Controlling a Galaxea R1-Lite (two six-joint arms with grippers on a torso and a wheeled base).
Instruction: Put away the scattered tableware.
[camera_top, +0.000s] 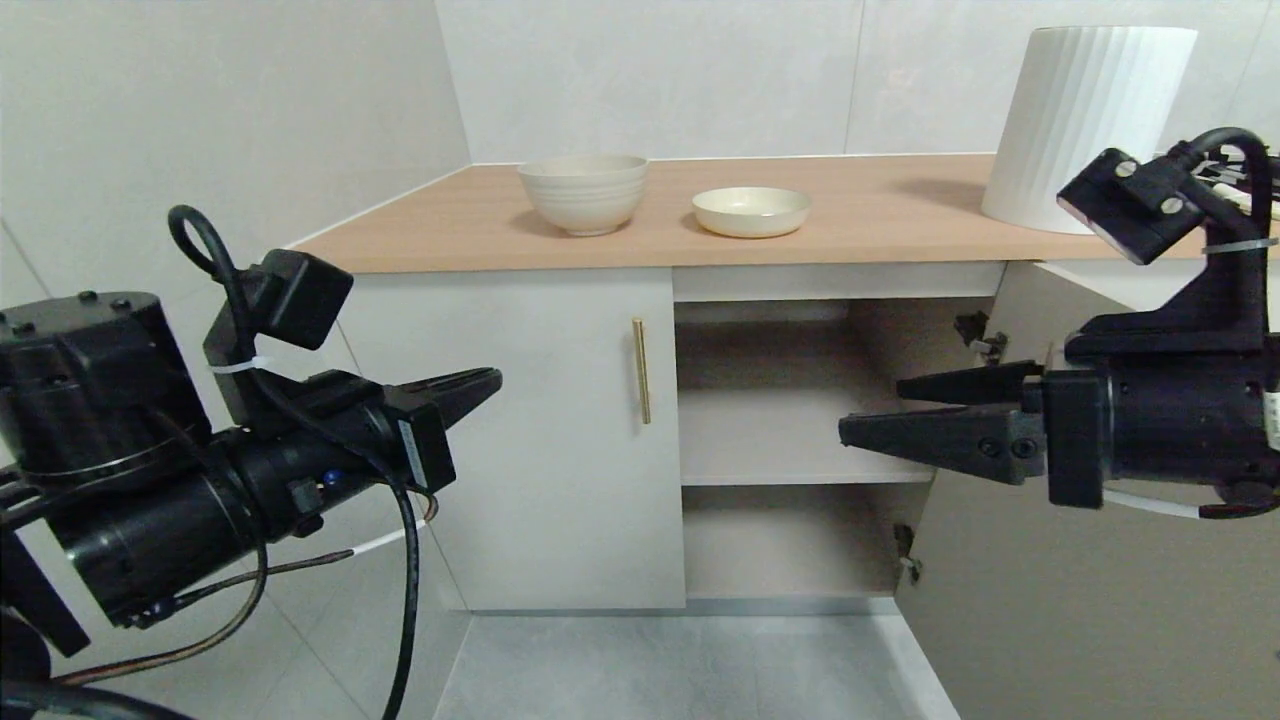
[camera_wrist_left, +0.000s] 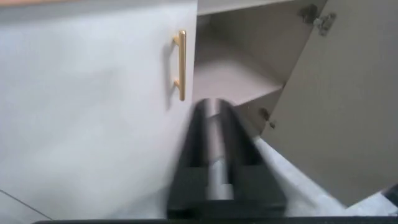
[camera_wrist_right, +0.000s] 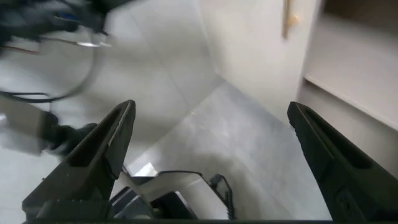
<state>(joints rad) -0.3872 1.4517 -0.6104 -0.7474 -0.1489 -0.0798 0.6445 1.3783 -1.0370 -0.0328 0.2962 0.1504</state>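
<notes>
Bowl (camera_top: 583, 193) and dish (camera_top: 751, 211) back from counter (camera_top: 880, 222) edge

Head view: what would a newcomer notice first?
Two black grippers dominate the foreground: left gripper shut, right gripper open, both before the cabinet. Its right half stands open, showing a shelf. Above, a bowl and a shallow dish sit on the wooden countertop.

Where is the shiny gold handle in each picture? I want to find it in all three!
Head view: the gold handle stands upright in the middle, on the closed door, at its edge next to the shelf.
Left wrist view: the gold handle sits on the closed door's edge.
Right wrist view: just part of the gold handle shows, on the door.
Shared landmark: the shelf, right beside the handle in all three.
</notes>
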